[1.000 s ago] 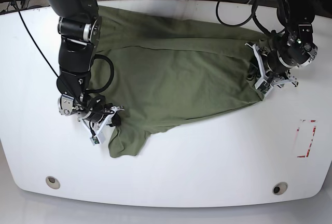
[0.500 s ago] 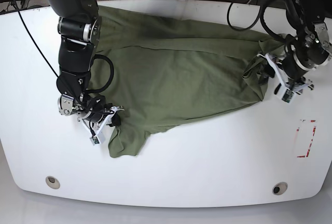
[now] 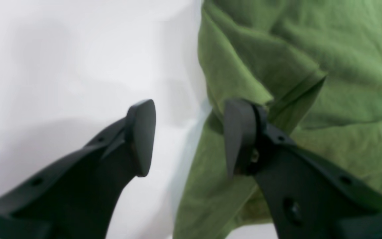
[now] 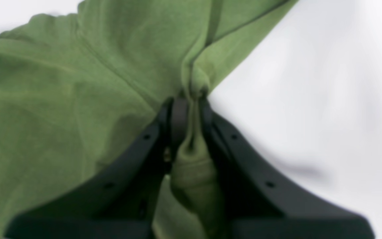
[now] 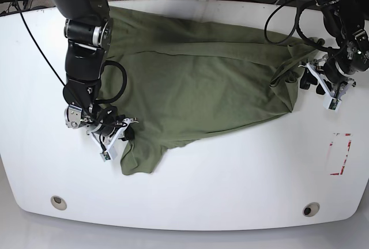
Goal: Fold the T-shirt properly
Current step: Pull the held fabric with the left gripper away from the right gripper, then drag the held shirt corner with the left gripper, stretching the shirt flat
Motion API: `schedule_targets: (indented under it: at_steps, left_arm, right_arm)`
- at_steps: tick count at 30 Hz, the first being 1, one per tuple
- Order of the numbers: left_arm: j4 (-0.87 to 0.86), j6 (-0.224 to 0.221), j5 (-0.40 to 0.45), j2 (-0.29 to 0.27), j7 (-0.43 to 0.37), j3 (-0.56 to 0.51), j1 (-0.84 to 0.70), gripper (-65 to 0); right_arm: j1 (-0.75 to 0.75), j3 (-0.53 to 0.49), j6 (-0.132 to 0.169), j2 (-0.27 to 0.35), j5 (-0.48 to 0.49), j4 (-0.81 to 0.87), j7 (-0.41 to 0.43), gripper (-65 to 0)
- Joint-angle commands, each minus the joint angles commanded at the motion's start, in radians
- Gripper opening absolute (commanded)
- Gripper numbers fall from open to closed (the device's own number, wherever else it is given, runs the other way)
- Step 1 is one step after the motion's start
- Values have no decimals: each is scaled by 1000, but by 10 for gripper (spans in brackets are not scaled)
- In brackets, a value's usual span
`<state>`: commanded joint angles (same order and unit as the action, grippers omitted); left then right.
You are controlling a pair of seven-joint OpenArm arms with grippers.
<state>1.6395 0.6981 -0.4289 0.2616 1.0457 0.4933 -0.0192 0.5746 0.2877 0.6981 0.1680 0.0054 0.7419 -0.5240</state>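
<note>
The olive-green T-shirt (image 5: 196, 82) lies spread and wrinkled across the white table (image 5: 230, 168). On the left of the base view, my right gripper (image 5: 124, 132) is shut on a bunched fold at the shirt's lower left edge. The right wrist view shows that fold of the T-shirt (image 4: 78, 99) pinched between the fingers of the right gripper (image 4: 191, 109). My left gripper (image 5: 309, 82) stands open at the shirt's right edge. In the left wrist view the left gripper (image 3: 189, 136) straddles the border of the T-shirt (image 3: 310, 66); one fingertip (image 3: 239, 132) is over cloth, the other over bare table.
A red-marked label (image 5: 340, 154) lies on the table at the right. Two round holes (image 5: 57, 202) (image 5: 311, 209) sit near the front edge. Black cables (image 5: 271, 7) hang at the back right.
The left-wrist arm has moved right and slightly back, so its gripper now sits off the shirt's right edge. The right-wrist arm and its hold have not moved.
</note>
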Motion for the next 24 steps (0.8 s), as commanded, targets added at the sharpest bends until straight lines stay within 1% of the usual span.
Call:
schedule_targets:
  at_steps: [4, 6, 9, 15, 20, 24]
  left_arm:
    - [-58, 0, 2, 0, 0, -26, 31, -340]
    - [-94, 0, 2, 0, -2, -26, 41, -342]
    - [-126, 0, 2, -15, -2, -28, 60, -342]
    - [-138, 0, 3, -32, -2, -29, 63, -343]
    - [-137, 0, 0, -35, -2, -31, 68, -343]
    - [-138, 0, 0, -51, 0, -54, 68, -343]
  right_arm:
    - [0, 0, 0, -20, -2, 3, 0, -612]
    - [0, 0, 0, -20, -2, 3, 0, -612]
    - [0, 0, 0, -20, -2, 3, 0, -612]
    - [0, 0, 0, -23, -2, 3, -2, -612]
    - [0, 0, 0, -25, -2, 3, 0, -612]
    - [0, 0, 0, -25, -2, 3, 0, -612]
